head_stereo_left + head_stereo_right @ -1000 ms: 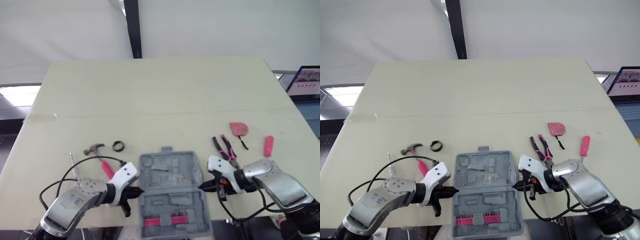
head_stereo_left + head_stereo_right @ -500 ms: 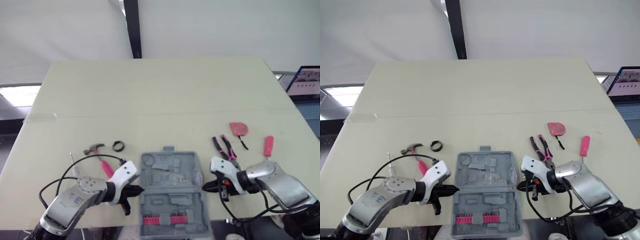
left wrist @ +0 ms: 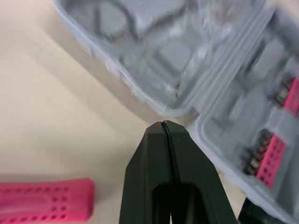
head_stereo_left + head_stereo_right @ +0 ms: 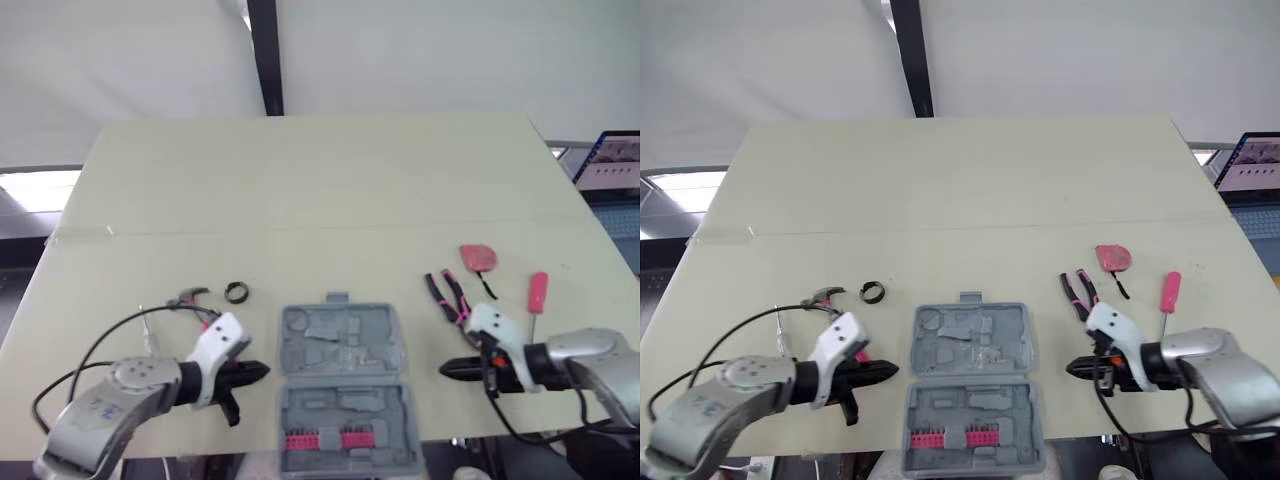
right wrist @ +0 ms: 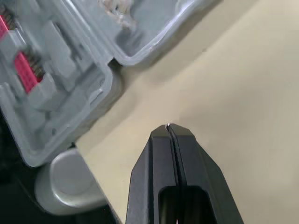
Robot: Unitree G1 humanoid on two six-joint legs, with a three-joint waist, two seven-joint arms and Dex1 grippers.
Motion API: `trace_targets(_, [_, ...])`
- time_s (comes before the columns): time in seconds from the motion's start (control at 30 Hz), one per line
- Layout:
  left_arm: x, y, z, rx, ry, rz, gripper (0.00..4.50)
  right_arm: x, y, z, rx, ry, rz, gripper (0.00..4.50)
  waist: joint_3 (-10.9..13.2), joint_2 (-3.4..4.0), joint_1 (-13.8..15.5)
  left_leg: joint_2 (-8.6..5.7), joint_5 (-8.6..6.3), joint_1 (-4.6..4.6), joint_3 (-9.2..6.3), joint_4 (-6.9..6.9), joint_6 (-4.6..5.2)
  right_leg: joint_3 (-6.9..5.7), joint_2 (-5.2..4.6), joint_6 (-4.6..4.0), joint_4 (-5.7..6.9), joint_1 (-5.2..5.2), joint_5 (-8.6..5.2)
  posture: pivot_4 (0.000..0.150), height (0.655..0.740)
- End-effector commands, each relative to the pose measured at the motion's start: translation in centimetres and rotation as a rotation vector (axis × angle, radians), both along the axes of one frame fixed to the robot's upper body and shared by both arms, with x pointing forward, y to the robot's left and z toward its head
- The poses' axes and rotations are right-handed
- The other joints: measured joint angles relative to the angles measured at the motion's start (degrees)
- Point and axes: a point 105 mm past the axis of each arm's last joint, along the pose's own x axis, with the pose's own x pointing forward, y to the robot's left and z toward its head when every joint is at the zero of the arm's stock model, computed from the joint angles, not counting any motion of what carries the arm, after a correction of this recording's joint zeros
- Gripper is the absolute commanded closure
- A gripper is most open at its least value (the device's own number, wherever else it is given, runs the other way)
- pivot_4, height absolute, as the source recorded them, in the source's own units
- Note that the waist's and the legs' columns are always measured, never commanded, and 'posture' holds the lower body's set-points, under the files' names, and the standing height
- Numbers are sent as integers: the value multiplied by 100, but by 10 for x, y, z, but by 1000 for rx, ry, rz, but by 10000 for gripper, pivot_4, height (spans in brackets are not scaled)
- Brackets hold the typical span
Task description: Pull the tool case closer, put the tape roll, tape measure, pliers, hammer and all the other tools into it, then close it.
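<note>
Nearest the robot, the tool case [image 4: 345,385] is seen lying open on the table [image 4: 300,180]. A row of pink bits [image 4: 320,440] is held in its near half and empty moulded slots are shown in its far half. The pull closer is judged done, since the case is set at the near edge between the two arms.

Just left of the case, the left gripper [image 4: 255,372] is held with its fingers pressed together on nothing. Just right of the case, the right gripper [image 4: 452,369] is likewise closed and empty.

Farther off, left of the case, the hammer [image 4: 190,297] and the tape roll [image 4: 236,292] are laid on the table. Right of the case are found the pliers [image 4: 447,295] and the screwdriver [image 4: 537,295], with the pink tape measure [image 4: 478,259] beyond them. No loose tool is seen inside the case, so all the packing and the closing are judged left to do.

The hammer's pink handle, mostly covered by the left arm in the head views, is shown plainly in the left wrist view. There the closed tips are brought very near the case's hinge corner, though contact cannot be told. A clear strip of table between tips and case is shown in the right wrist view. The other tools lying farther off are given by the head views alone.
</note>
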Motion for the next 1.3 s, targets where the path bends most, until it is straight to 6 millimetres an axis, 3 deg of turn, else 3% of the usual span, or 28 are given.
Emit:
trace_targets(0.03, [-12, 9, 19, -48, -115, 23, 45000, -8, 4, 23, 89, -69, -8, 44650, 0, -1, 2, 1, 0, 5, -2, 1, 0, -1, 1, 0, 2, 7, 0, 1500, 7400])
trace_targets(0.23, [-33, 20, 17, -123, -218, 82, 45000, -12, 1, 27, 122, -164, -38, 44650, 0, -1, 23, 1, -3, 26, -1, -6, 3, -3, 1, 0, -22, 39, 0, 1500, 7400])
trace_targets(0.33, [-43, 29, 7, -96, -221, 139, 45000, -14, -7, 15, 53, -233, -50, 44650, 0, -3, 39, -1, -4, 29, -4, -4, 5, -5, 1, 0, -25, 47, 0, 1500, 7400])
trace_targets(0.4, [-52, 31, -3, -63, -197, 141, 39690, -20, -8, 5, 48, -202, -46, 45000, 0, -3, 46, -2, -5, 27, -3, -4, 6, -5, 1, 0, -27, 46, 0, 1500, 7400])
trace_targets(0.5, [-58, 32, -4, -79, -211, 169, 26602, -26, -6, 0, 108, -150, -54, 35857, 1, -3, 32, -1, -5, 31, -1, -3, 6, -4, 1, 0, -26, 49, 0, 1500, 7400])
trace_targets(0.67, [-61, 43, 0, -76, -268, 220, 1652, -38, -11, 5, 166, -140, -45, 11973, 1, -3, 35, 0, -5, 32, -5, -4, 7, -6, 1, 0, -29, 51, 0, 1500, 7400])
trace_targets(0.7, [-62, 44, 0, -79, -274, 227, 0, -42, -12, 7, 176, -137, -43, 6324, 1, -3, 37, 0, -6, 32, -5, -4, 9, -6, 1, 0, -29, 52, 0, 1500, 7400])
trace_targets(0.73, [-65, 45, 0, -75, -274, 232, 0, -45, -16, 9, 174, -147, -45, 1302, 1, -3, 38, 0, -7, 32, -4, -4, 10, -6, 1, 0, -30, 53, 0, 1500, 7400])
trace_targets(0.77, [-70, 46, 1, -66, -274, 231, 0, -49, -20, 11, 171, -158, -52, 537, 1, -3, 33, -1, -8, 31, -4, -3, 11, -6, 1, 0, -31, 54, 0, 1500, 7400])
trace_targets(1.03, [-96, 51, -3, -54, -259, 221, 0, -66, -39, 17, 144, -261, -47, 537, 3, -7, 4, 1, -13, 33, -3, -7, 15, -7, 1, -3, -43, 57, -2, 1500, 7400])
trace_targets(1.3, [-89, 50, -3, -54, -276, 219, 0, -65, -40, 13, 153, -296, -23, 537, 3, -6, 1, 0, -14, 34, -3, -6, 17, -6, 1, -4, -42, 57, -2, 1500, 7400])
